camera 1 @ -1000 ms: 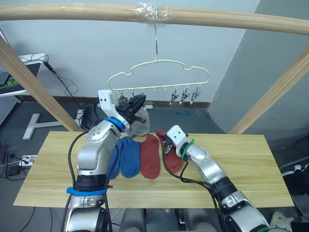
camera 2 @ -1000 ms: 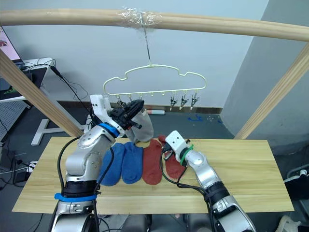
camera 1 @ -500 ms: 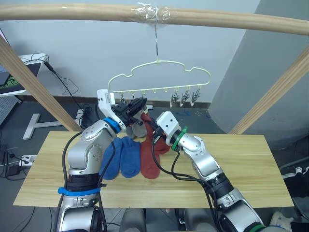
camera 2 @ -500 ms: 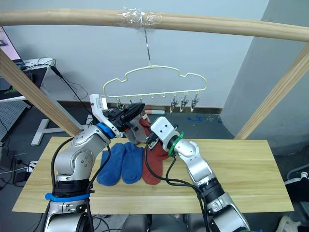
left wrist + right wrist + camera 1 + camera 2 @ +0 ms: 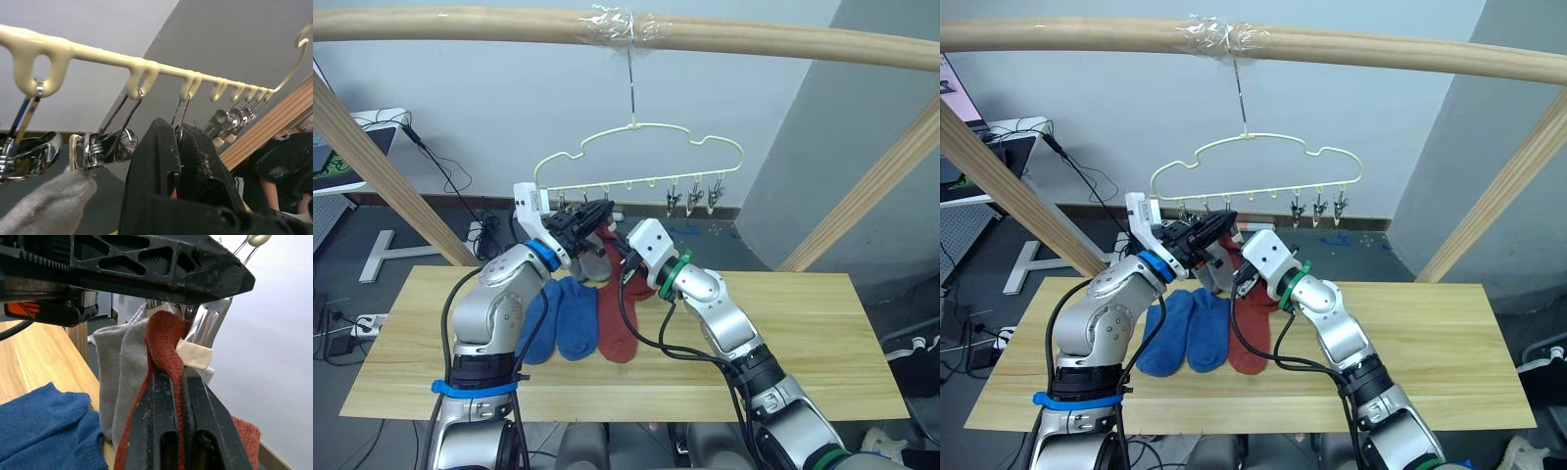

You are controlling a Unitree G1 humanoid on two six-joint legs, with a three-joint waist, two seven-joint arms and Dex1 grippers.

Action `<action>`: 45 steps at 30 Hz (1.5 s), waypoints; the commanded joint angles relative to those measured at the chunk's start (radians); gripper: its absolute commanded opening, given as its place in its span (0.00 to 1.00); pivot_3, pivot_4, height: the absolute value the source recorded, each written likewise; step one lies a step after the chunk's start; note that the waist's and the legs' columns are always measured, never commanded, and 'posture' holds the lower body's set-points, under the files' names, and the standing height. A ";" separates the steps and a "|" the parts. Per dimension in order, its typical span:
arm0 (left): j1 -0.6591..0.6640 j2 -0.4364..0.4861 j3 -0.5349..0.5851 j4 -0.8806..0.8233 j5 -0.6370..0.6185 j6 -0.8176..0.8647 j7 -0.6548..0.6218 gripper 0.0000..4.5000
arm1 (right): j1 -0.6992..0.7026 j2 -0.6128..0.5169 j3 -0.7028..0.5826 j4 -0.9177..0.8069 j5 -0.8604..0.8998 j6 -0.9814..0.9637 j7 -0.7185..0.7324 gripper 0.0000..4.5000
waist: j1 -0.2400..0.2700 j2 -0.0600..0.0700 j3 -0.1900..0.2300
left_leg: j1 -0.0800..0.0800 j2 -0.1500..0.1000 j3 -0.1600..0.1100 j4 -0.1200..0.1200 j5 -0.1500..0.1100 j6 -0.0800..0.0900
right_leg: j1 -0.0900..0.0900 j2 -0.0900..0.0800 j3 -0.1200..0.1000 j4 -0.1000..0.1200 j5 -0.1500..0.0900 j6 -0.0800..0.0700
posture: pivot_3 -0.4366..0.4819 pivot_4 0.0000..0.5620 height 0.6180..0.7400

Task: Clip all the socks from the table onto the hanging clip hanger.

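Wooden pole frame (image 5: 607, 29), rust-red sock (image 5: 164, 340) pinched in right pincer (image 5: 171, 377), at silver clip (image 5: 203, 330)

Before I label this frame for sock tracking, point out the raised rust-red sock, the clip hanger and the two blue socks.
raised rust-red sock (image 5: 164, 340), right wrist view, folded cuff.
clip hanger (image 5: 636, 126), left eye view, top wire.
blue socks (image 5: 1187, 333), right eye view, middle of pair.

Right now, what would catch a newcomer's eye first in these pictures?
Both pincers meet under the clip hanger: the right pincer, shut on a rust-red sock, lifts it to a silver clip beside two hanging grey socks. Below, two blue socks and another red sock lie on the table.
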 commanded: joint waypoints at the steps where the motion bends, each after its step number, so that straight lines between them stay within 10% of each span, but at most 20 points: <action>1: 0.015 0.015 0.000 -0.025 0.001 -0.012 -0.013 0.29 | -0.032 0.013 -0.021 -0.019 0.018 -0.026 -0.011 0.00 | 0.000 0.000 0.000 | 0.000 0.000 0.000 0.000 0.000 0.000 | 0.000 0.000 0.000 0.000 0.000 0.000 | 0.45 0.28 0.62; 6: 0.032 0.039 0.001 -0.025 0.009 -0.024 -0.032 0.65 | -0.046 0.029 -0.029 0.012 0.028 -0.028 -0.016 0.00 | -0.010 0.000 0.000 | 0.000 0.000 0.000 0.000 0.000 0.000 | 0.000 0.000 0.000 0.000 0.000 0.000 | 0.38 0.29 0.62; 14: 0.089 0.092 0.007 -0.101 0.002 0.006 -0.040 0.65 | -0.061 0.028 -0.003 0.038 -0.019 -0.012 -0.037 0.54 | -0.031 0.000 0.000 | 0.000 0.000 0.001 0.000 0.000 0.000 | 0.000 0.000 0.001 0.000 0.000 0.000 | 0.33 0.30 0.62; 25: 0.203 0.295 -0.054 -0.119 0.141 -0.181 -0.230 0.65 | 0.090 -0.070 0.006 -0.187 -0.021 0.088 0.003 0.54 | -0.048 0.000 0.000 | 0.000 0.000 0.000 -0.001 0.000 0.000 | -0.001 0.000 0.000 -0.001 -0.001 -0.001 | 0.42 0.31 0.62; 45: 0.208 0.274 -0.111 -0.140 0.160 -0.322 -0.351 0.65 | 0.167 -0.006 -0.135 -0.506 0.071 0.376 -0.141 0.54 | -0.029 0.000 0.000 | 0.000 0.001 0.001 -0.001 0.000 0.000 | -0.002 0.002 0.002 0.000 -0.003 0.000 | 0.43 0.30 0.62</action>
